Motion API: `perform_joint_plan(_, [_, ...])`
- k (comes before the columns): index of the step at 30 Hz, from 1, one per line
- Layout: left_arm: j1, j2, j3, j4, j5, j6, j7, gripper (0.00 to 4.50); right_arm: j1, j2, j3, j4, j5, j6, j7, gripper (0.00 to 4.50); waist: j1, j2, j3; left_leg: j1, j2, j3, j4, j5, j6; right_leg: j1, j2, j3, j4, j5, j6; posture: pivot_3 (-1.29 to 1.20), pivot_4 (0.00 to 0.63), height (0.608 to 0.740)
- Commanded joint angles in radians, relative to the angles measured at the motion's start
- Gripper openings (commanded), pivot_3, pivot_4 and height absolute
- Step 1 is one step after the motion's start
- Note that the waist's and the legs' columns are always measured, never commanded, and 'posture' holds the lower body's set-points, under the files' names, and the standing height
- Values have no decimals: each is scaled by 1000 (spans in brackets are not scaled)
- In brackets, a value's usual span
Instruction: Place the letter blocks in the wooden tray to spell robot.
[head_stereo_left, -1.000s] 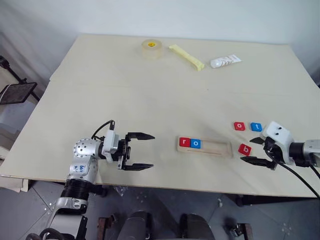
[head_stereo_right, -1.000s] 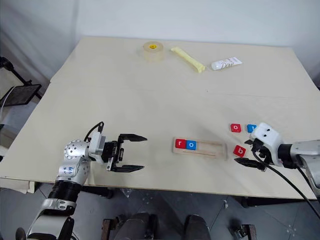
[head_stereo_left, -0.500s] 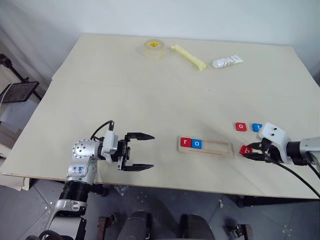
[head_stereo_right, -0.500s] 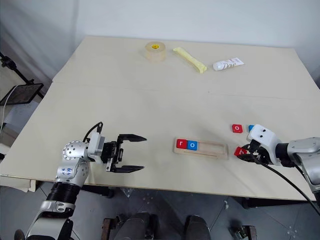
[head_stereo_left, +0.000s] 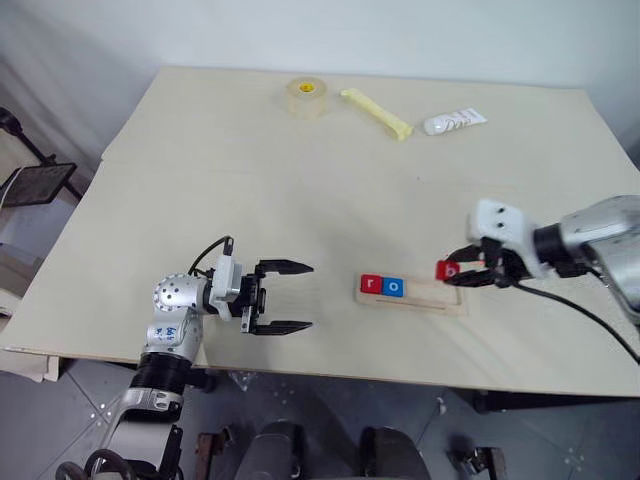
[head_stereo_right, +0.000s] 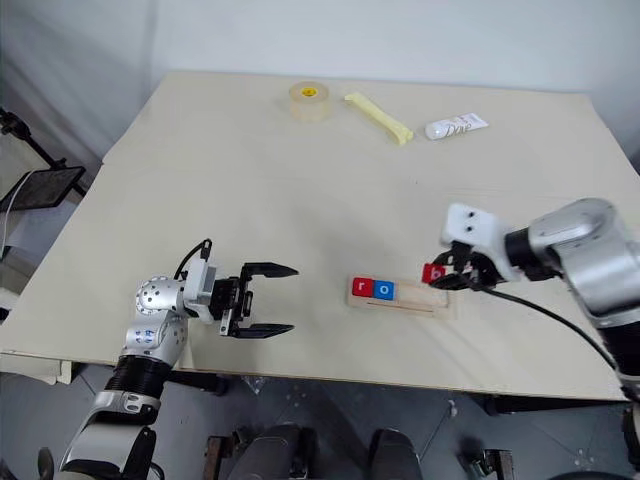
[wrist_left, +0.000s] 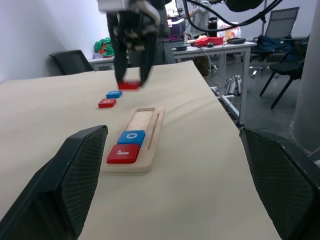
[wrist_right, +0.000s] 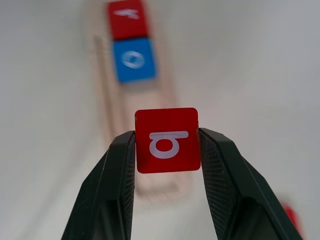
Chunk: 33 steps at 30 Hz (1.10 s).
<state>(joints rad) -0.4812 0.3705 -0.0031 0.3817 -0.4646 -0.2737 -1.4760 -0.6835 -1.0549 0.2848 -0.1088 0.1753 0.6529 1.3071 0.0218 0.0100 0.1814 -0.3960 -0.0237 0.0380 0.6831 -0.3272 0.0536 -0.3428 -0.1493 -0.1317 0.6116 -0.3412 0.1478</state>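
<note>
Left eye view: right end effector (head_stereo_left: 452, 272) grips red "b" block (head_stereo_left: 446, 270) above wooden tray (head_stereo_left: 430, 292), lower right of centre. Left end effector (head_stereo_left: 288, 296) stands open, lower left.
Right wrist view: "b" block pinched between fingers (wrist_right: 120, 170); tray holds red "r" block (wrist_right: 127, 19) and blue "o" block (wrist_right: 133, 60).

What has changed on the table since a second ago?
The right gripper closed on the red b block, lifted it and carried it left, over the wooden tray. The left gripper stayed open and still; r and o blocks remain in the tray.
</note>
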Motion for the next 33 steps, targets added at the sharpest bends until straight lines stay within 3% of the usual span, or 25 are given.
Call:
perform_joint_plan(1, [-2, 2, 7, -17, -2, -15, 2, 4500, -46, 35, 42, 6, -49, -27, 5, 1464, -1, 0, 0, -1, 0, 0, 0, 0, 0, -1, 0, 0, 0, 0, 0, 0, 150, 740])
perform_joint_plan(10, [41, 21, 16, -65, -9, -11, 17, 4500, -98, 128, 131, 84, -151, -67, -4, 1464, -5, 0, 0, -1, 0, 0, 0, 0, 0, -2, 0, -1, 1, 0, 0, 0, 150, 740])
perform_joint_plan(22, [43, 24, 14, -71, -8, -14, 35, 4500, -96, 153, 139, 93, -190, -91, 40, 1464, -7, 0, 0, -1, 0, 0, 0, 0, 0, -2, 0, -1, 1, 0, 0, 0, 150, 740])
perform_joint_plan(31, [39, 21, 11, -68, -8, -18, 36, 4500, -78, 165, 124, 46, -188, -47, 31, 4449, -8, 0, 0, -1, 0, -1, 0, 0, 0, -2, 0, -1, 2, 0, 0, 0, 150, 740])
perform_joint_plan(33, [37, 21, 10, -65, -8, -19, 34, 4500, -70, 157, 113, 26, -180, -34, 30, 4482, -8, 0, 0, -1, 0, 0, 0, 0, 0, -2, 0, -1, 2, 0, 0, 0, 150, 740])
